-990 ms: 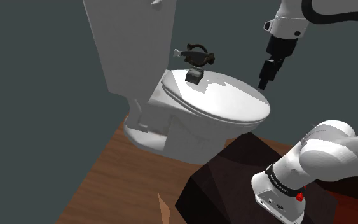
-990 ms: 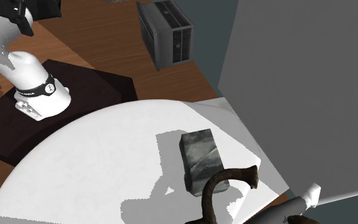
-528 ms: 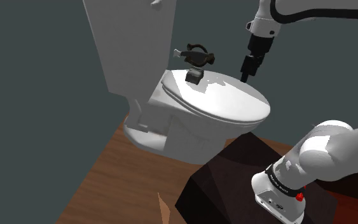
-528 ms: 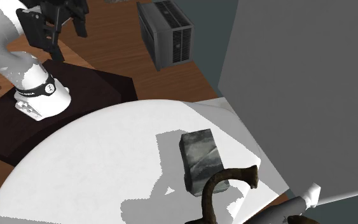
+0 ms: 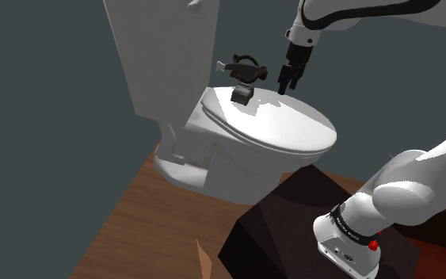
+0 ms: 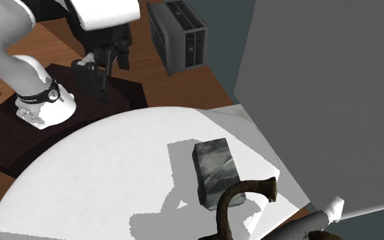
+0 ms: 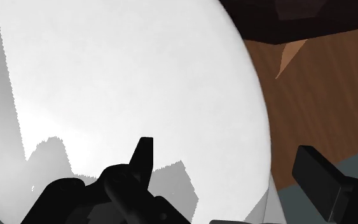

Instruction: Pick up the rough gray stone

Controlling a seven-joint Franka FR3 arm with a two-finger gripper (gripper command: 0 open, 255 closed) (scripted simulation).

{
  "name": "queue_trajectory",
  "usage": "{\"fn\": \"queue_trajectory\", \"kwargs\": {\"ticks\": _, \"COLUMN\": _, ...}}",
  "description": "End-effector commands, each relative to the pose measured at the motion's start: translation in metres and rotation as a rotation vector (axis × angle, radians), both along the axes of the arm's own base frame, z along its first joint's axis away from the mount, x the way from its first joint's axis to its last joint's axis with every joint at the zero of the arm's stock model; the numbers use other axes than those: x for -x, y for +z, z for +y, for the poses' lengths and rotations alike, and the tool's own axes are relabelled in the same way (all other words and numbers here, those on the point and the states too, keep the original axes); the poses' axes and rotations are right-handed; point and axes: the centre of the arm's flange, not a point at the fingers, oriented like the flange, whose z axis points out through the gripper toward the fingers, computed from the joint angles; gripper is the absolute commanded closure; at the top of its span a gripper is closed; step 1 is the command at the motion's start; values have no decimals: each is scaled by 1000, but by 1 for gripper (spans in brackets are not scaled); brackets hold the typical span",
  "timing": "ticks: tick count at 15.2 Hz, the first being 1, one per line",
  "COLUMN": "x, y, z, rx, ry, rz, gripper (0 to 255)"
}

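The stone point(image 5: 243, 93) is a small, mottled grey block lying on the shut white toilet lid point(image 5: 284, 131), close to the tank. In the second exterior view the stone point(image 6: 215, 167) lies flat beside a dark curved metal piece point(image 6: 246, 194). My black gripper point(image 5: 287, 83) hangs above the lid's far edge, to the shoulder view's right of the stone and apart from it. The gripper point(image 6: 105, 78) is open, with nothing between its fingers. In the wrist view the gripper point(image 7: 228, 168) looks down on the white lid point(image 7: 139, 76), with its fingers point(image 7: 142, 159) set wide apart.
A dark ornament with a curved handle point(image 5: 245, 70) stands just behind the stone, in front of the white tank point(image 5: 162, 55). The dark stand point(image 5: 292, 214) sits beside the bowl on a wooden floor point(image 5: 150, 230). A grey vented box point(image 6: 180, 34) stands by the wall.
The arm has swung the gripper to the shoulder view's left, from beside the bowl to over the lid's far edge, closer to the stone. The stone has not moved.
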Motion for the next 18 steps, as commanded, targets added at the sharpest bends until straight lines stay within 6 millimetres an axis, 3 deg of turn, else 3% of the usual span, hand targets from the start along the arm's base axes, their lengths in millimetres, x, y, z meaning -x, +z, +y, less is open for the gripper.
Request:
{"fn": "queue_trajectory", "kwargs": {"ticks": 1, "x": -23, "y": -7, "z": -11, "rx": -14, "ry": 2, "rz": -7, "gripper": 0}}
{"fn": "queue_trajectory", "kwargs": {"ticks": 18, "x": -222, "y": -78, "z": -84, "rx": -133, "ry": 18, "rz": -55, "gripper": 0}}
